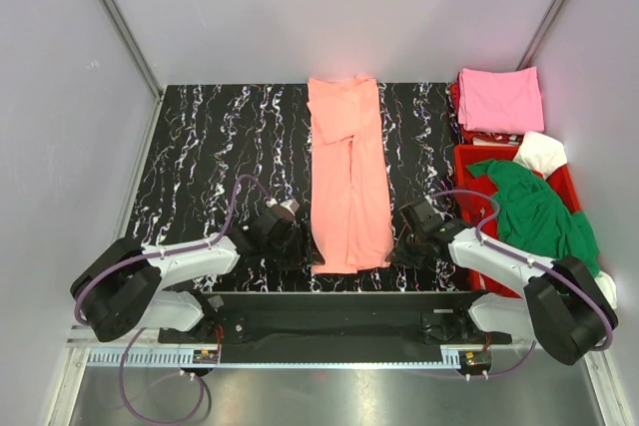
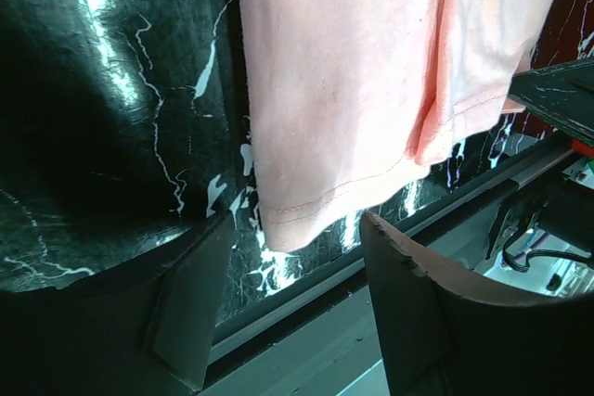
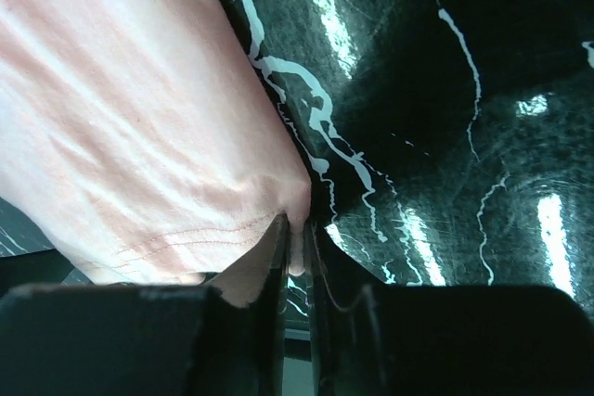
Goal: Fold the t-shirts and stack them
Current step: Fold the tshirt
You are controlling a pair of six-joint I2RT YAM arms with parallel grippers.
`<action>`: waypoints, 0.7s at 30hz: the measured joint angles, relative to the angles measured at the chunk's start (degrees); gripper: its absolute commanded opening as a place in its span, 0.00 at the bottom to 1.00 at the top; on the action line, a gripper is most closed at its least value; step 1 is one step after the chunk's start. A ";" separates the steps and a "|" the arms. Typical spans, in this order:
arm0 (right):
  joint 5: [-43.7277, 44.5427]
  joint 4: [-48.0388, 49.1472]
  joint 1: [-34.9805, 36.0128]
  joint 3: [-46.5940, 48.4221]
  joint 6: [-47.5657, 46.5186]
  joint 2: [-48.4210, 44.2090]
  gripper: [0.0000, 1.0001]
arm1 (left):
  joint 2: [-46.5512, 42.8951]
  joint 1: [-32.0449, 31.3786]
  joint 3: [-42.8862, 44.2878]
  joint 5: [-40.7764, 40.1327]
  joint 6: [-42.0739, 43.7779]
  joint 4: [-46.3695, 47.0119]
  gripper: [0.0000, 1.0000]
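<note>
A salmon-orange t-shirt [image 1: 346, 177] lies folded into a long strip down the middle of the black marbled table. My left gripper [image 1: 303, 248] is open beside the strip's near left corner; the left wrist view shows that hem corner [image 2: 297, 224] just beyond the open jaws [image 2: 297, 294], untouched. My right gripper [image 1: 396, 246] is shut on the near right corner of the shirt [image 3: 295, 229], cloth pinched between its fingers. A folded pink t-shirt [image 1: 499, 99] lies at the back right. A green t-shirt [image 1: 534, 212] and a white one [image 1: 540, 153] sit in the crate.
A red plastic crate [image 1: 467, 162] stands at the right edge of the table, with red cloth under the pink shirt. The table's front rail [image 2: 371, 266] runs just below the shirt's hem. Grey walls close in the back and sides.
</note>
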 measured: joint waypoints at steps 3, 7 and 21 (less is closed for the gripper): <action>0.00 0.42 0.11 0.00 0.09 0.09 0.14 | 0.15 -0.52 0.00 -0.33 -0.85 0.26 0.61; 0.11 0.42 0.17 0.00 0.26 0.09 0.11 | 0.15 -1.88 -0.39 -1.33 -2.08 0.61 0.48; 0.46 -3.23 1.14 -0.22 0.83 -4.72 0.00 | 2.03 -4.00 0.59 -3.85 -2.64 -1.51 0.00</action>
